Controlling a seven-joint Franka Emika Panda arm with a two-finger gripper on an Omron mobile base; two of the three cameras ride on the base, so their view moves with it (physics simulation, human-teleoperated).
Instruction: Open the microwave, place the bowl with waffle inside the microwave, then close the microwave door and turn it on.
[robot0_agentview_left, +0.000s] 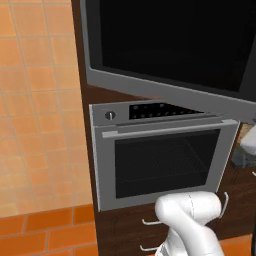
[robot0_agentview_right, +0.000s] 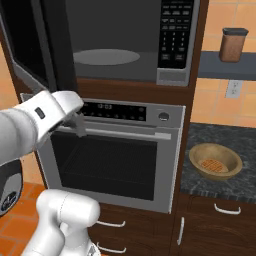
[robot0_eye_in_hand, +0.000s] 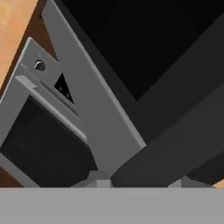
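While the microwave door (robot0_agentview_right: 35, 45) stands swung out to the left, the end effector (robot0_agentview_right: 79, 125) sits just under its lower edge; whether its tips are spread I cannot tell. On the dark surface (robot0_agentview_right: 240, 140) waits the bowl (robot0_agentview_right: 215, 161) holding a waffle (robot0_agentview_right: 212, 164), well apart from the microwave (robot0_agentview_right: 130, 42), whose turntable (robot0_agentview_right: 106, 56) lies bare.

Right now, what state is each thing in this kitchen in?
microwave door: swung open
microwave: cavity open, turntable bare
bowl: upright on the counter, waffle inside
oven: door shut
canister: lid on, standing on a shelf
gripper: by the oven's top edge; jaws unclear
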